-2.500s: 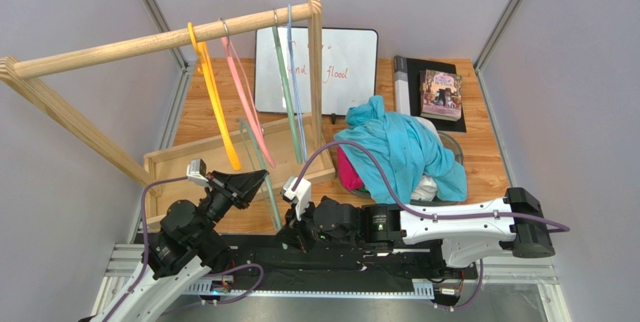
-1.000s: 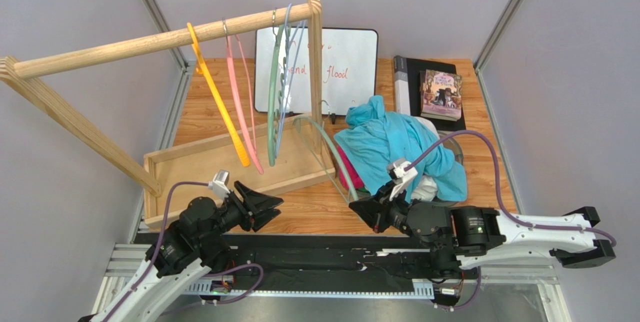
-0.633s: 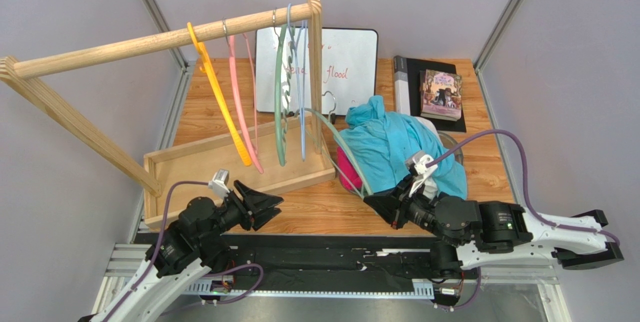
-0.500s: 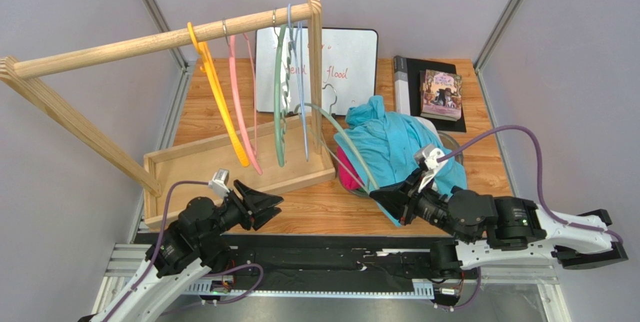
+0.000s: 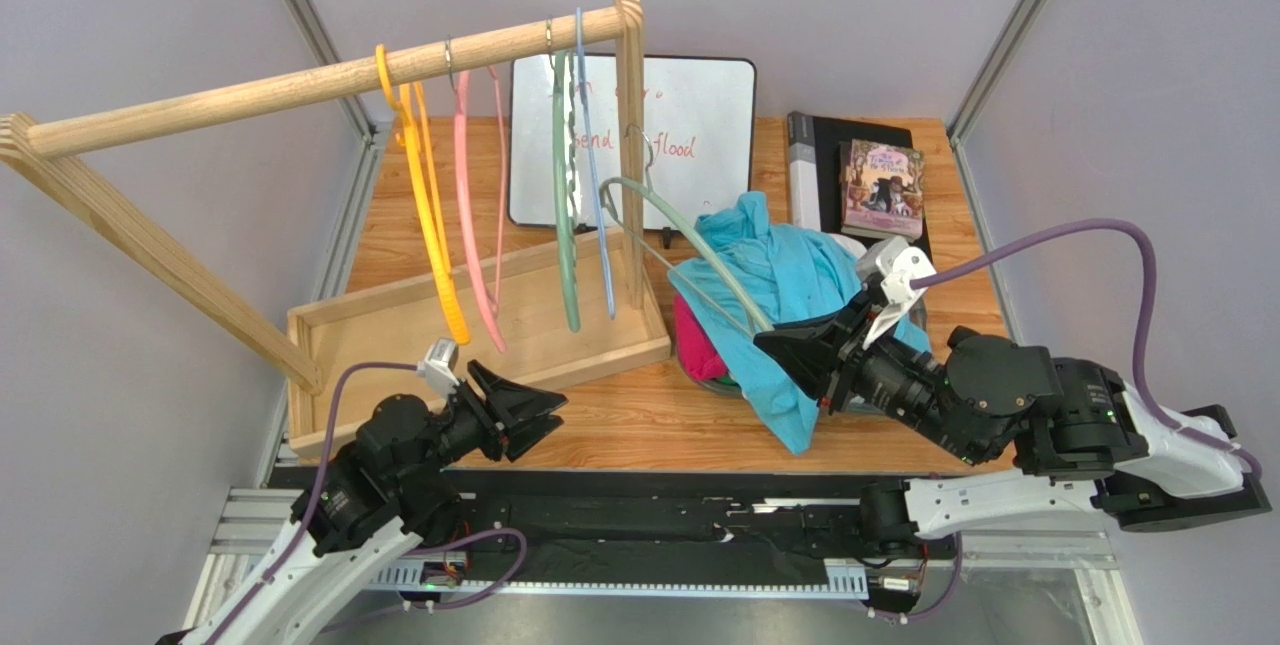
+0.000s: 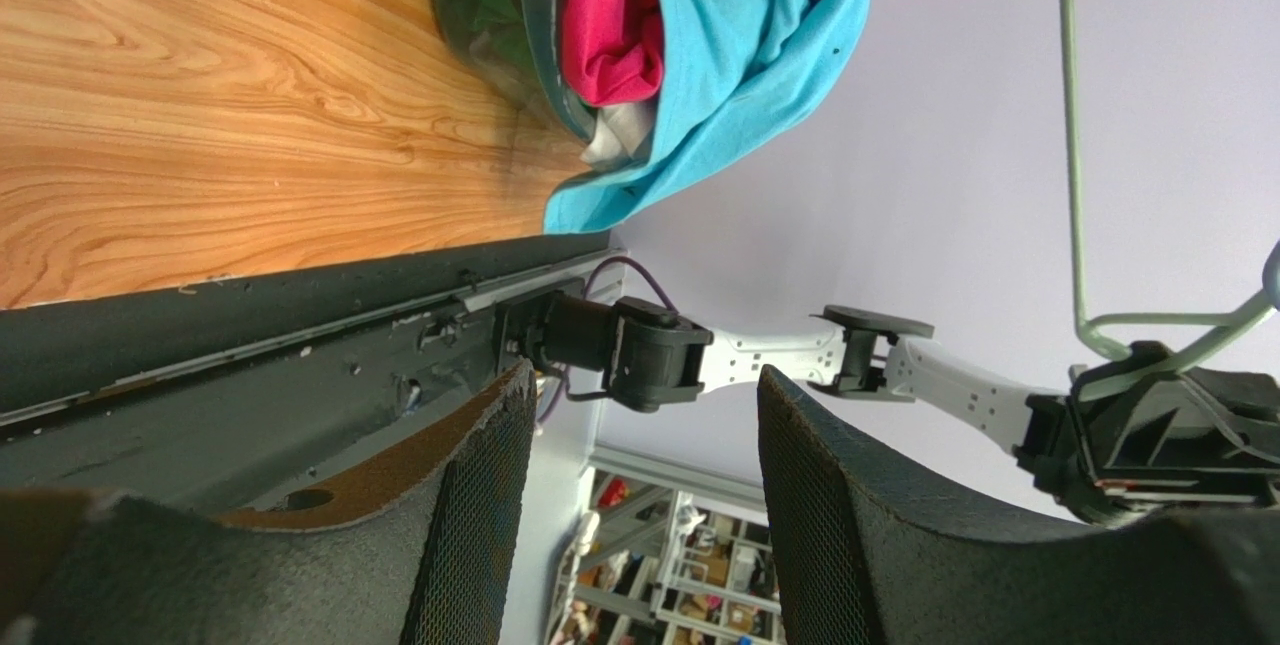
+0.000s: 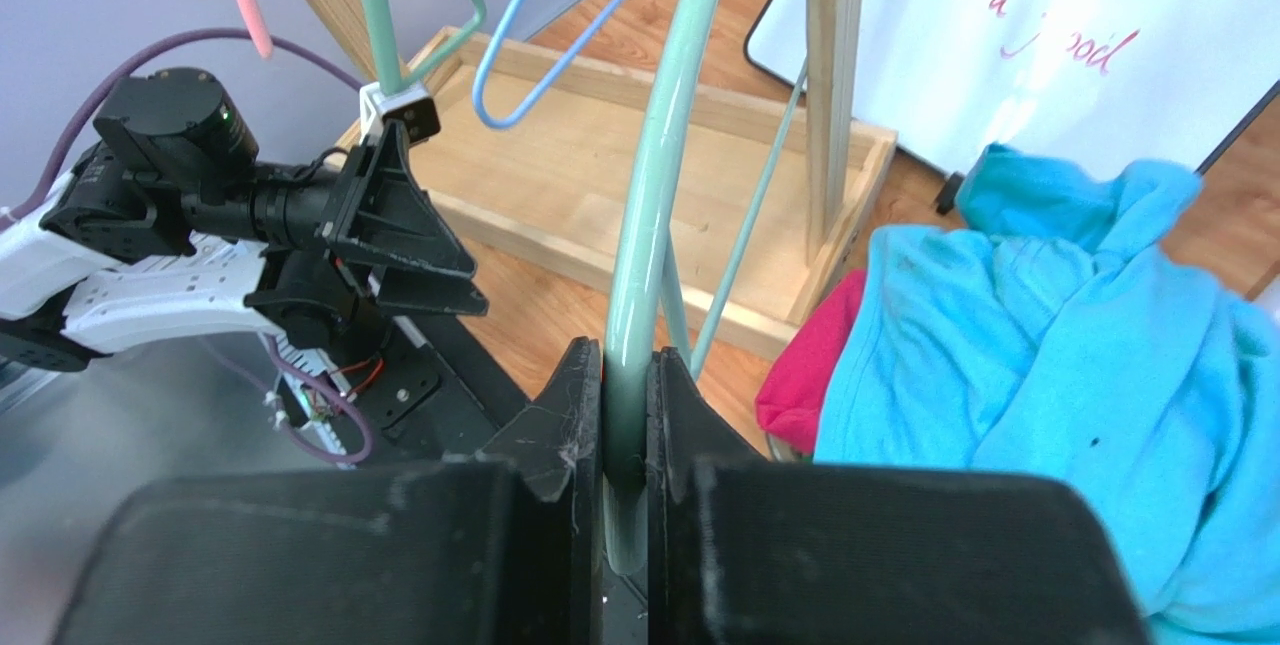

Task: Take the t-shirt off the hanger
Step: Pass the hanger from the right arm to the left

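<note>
grey walls close in a wooden table (image 5: 902,443), and on its right half sits the t-shirt (image 5: 796,282), turquoise, heaped over a dark bowl (image 6: 496,15) with one edge spilling down onto the boards. it is off any hanger, so we judge the main step done. it looks soft, limp and light. it will sag and stretch rather than hold a shape, and we would take it by a bunched fold near the top of the heap, not by the loose hem. a pink garment (image 5: 694,345) is tucked under it in the same bowl and could drag along.

the pale green hanger (image 7: 657,195) is bare and stands up off the table, pinched near the end of one arm by the right gripper (image 7: 624,375), whose jaws are closed tight on it. thin, stiff and smooth, we expect it to swivel in such a narrow hold.

the left gripper (image 5: 529,413) hangs wide and empty over the near edge, well apart from the shirt.

further left stands the wooden rack (image 5: 301,83) with orange, pink, green and blue hangers, and behind it a whiteboard (image 5: 684,90).
</note>
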`<action>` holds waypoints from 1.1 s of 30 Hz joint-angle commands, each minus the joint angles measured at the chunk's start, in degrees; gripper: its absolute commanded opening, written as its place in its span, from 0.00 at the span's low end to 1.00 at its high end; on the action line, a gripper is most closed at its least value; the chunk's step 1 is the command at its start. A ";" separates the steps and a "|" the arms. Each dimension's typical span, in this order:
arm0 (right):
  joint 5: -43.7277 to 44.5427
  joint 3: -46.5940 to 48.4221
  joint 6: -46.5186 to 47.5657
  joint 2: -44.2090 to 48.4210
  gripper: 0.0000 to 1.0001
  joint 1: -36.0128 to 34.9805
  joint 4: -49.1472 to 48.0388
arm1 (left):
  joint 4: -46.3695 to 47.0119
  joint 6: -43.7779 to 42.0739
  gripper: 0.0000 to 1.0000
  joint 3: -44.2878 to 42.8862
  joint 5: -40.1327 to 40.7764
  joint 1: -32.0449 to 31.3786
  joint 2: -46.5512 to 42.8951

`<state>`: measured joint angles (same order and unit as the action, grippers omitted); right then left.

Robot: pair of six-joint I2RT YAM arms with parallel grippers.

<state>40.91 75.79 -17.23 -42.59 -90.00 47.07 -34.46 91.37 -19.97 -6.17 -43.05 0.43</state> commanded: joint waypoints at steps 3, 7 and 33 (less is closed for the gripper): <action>4.80 5.69 6.34 -2.58 0.00 -0.18 -3.65 | 0.80 0.12 0.61 -0.78 -0.77 -0.11 -7.90; 4.01 0.17 0.91 -3.38 0.00 -0.27 -5.49 | 7.09 1.87 0.61 0.97 -0.24 -0.11 -7.72; -7.33 -37.64 -20.73 2.78 0.00 -0.79 -26.85 | 59.07 -0.05 0.64 -2.53 -2.88 -4.50 42.19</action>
<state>36.03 38.89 -34.11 -39.00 -90.21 24.47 20.16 93.17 -19.55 -10.37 -47.20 40.56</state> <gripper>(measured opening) 0.052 0.637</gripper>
